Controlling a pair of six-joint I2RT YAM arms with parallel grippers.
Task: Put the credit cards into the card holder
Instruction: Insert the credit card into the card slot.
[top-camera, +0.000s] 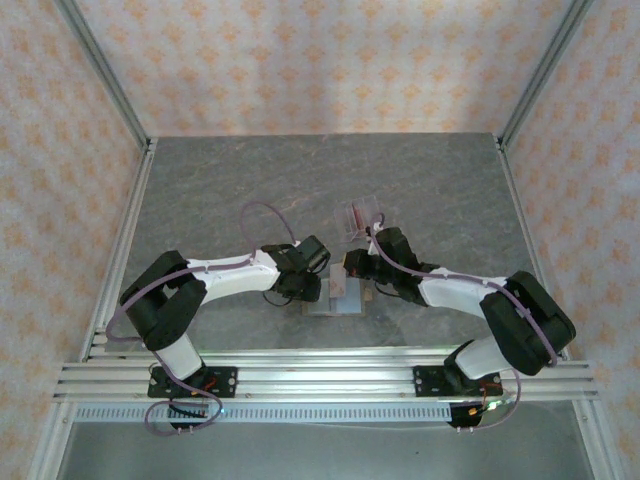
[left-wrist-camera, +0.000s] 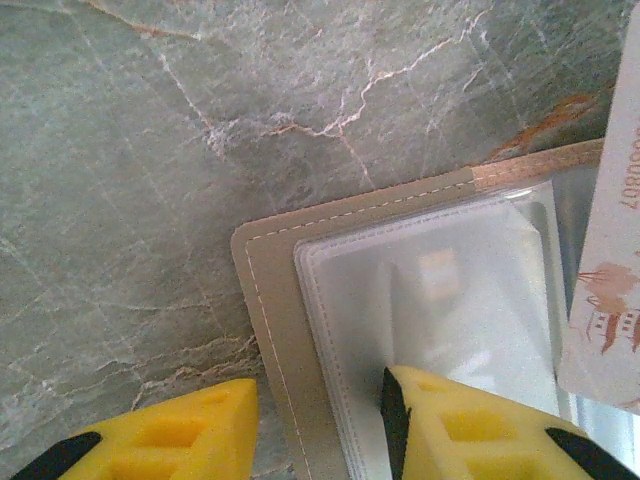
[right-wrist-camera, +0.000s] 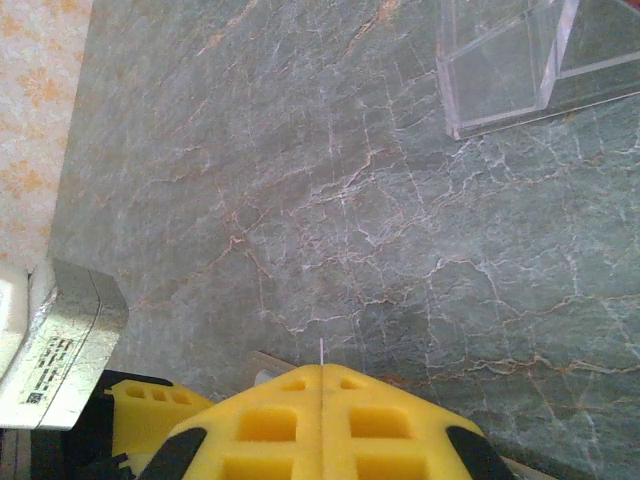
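The card holder (top-camera: 337, 303) lies open on the table between the two grippers. In the left wrist view its pale grey inside (left-wrist-camera: 272, 300) carries clear plastic sleeves (left-wrist-camera: 440, 300). My left gripper (left-wrist-camera: 320, 395) is open and straddles the holder's left edge, with one finger on the table and the other on a sleeve. My right gripper (right-wrist-camera: 321, 368) is shut on a credit card, whose thin edge (right-wrist-camera: 321, 350) sticks out past the fingertips. The same card (left-wrist-camera: 605, 260), pale with reddish print, hangs over the holder's middle. In the top view the right gripper (top-camera: 352, 272) hovers over the holder.
A clear slotted plastic rack (top-camera: 362, 215) stands just behind the grippers, also at the top right of the right wrist view (right-wrist-camera: 505, 65). Bare marble table (top-camera: 220, 200) lies to the left and far back. Aluminium rails (top-camera: 300, 375) run along the near edge.
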